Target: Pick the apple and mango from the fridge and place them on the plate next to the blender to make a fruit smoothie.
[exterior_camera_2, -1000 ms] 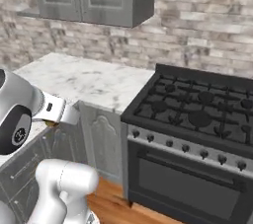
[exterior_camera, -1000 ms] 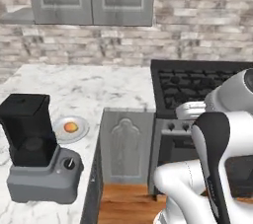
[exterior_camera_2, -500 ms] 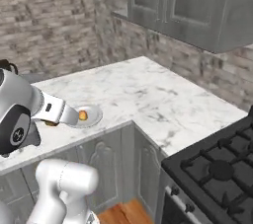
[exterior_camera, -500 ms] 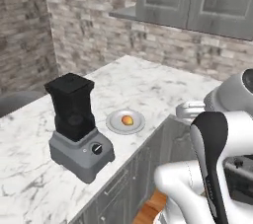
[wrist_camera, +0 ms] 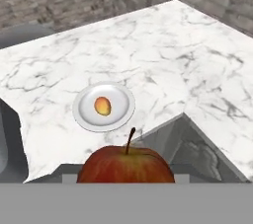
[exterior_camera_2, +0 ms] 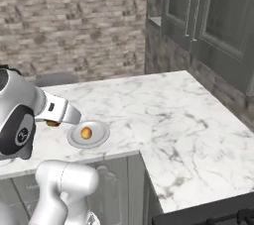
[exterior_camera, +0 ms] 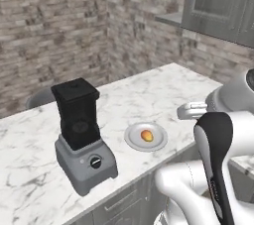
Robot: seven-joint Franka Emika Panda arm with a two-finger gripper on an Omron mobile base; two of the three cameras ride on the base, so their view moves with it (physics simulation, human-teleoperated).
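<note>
- The apple [wrist_camera: 126, 165] sat low in the hand view, red skin and thin stem up, right at the claw; the claw was closed on it and carrying it above the cabinet front, short of the surface [wrist_camera: 148, 55].
- From the right side, a dark bit of the apple [exterior_camera_2: 52, 123] peeped out under the white wrist, at about 9 o'clock of the plate [exterior_camera_2: 99, 137] and just beside it.
- The mango [exterior_camera: 147, 135] already lay near the middle of the plate [exterior_camera: 133, 140], which stood at roughly 3 o'clock of the blender [exterior_camera: 82, 135], close by but not touching.
- I judged the apple firm and fairly light, with a smooth waxy skin that could slip; a hold across its widest part, stem kept clear, looked the safest.
- Being round, it would likely roll once let go, so it wanted setting down low on the bare part of the plate, inside the rim.
- The mango looked softer and just as prone to roll; a bump from the apple might nudge it off.
- The plate was small, so room beside the mango was tight.
</note>
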